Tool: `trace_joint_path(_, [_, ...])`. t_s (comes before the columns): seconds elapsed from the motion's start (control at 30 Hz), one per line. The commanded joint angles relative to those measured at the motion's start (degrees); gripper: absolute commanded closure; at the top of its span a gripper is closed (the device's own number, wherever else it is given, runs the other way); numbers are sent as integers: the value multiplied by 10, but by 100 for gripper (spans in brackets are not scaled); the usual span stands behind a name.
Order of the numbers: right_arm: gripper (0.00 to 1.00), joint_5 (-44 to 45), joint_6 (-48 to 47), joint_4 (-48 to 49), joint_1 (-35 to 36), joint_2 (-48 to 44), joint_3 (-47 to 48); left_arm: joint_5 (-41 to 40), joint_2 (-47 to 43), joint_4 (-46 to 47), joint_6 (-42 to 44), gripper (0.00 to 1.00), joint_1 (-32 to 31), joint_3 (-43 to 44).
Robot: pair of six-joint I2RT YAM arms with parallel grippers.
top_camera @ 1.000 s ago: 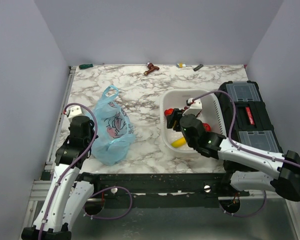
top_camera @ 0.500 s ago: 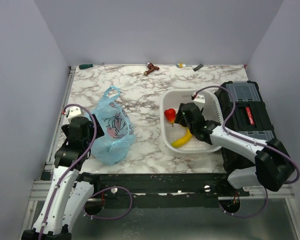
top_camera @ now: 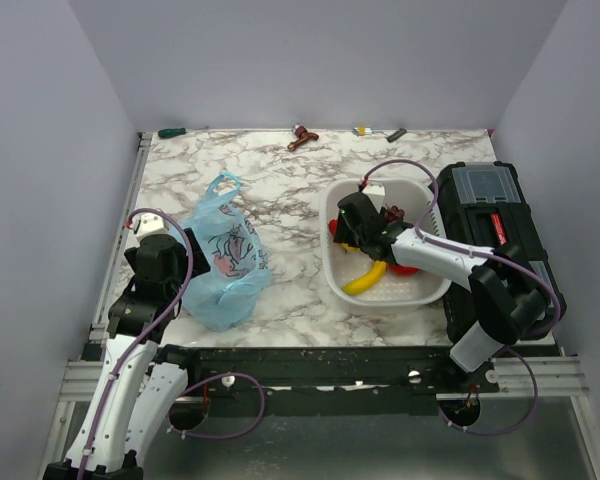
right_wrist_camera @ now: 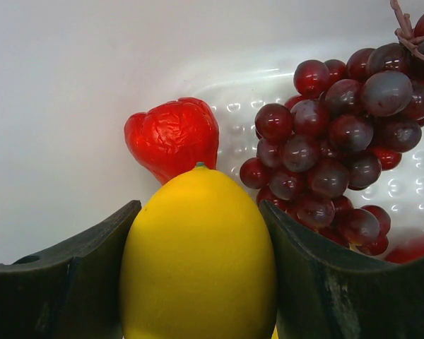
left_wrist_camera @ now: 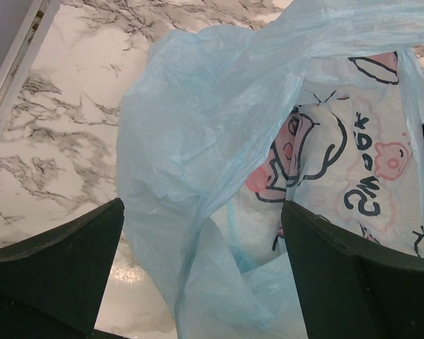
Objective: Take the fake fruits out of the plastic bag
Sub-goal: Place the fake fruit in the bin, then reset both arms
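Jaws of R gripper (right_wrist_camera: 198, 212) were clenched on round yellow plastic lemon (right_wrist_camera: 198, 268) over white perforated basket (right_wrist_camera: 92, 56), prob. for drop-off; L gripper (left_wrist_camera: 201, 208) jaws were spread.

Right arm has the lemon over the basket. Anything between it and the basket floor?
Yes. In the right wrist view the red heart-shaped fruit lies just beyond the lemon held in the fingers, with the grape bunch to its right. The white basket is bare at the front right.

Table (top_camera: 280, 195): plastic bag (top_camera: 223, 262), basket (top_camera: 412, 300), toolbox (top_camera: 500, 228), maybe tools (top_camera: 302, 136).
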Motion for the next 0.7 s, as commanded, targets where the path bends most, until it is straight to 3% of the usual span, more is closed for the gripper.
trace_joint_path(0.0, [33,-7,-6,-8,-3,-4,-8,24,-5,15,11,8,3,4])
trace_joint_path(0.23, [15,-11,-8,-7,-3,-9,-16,28,-7,16,14,8,3,2])
trace_joint_path(0.67, [9,-25,-15,-28,-3,-148,-47,30,-30,34,14,8,3,-10])
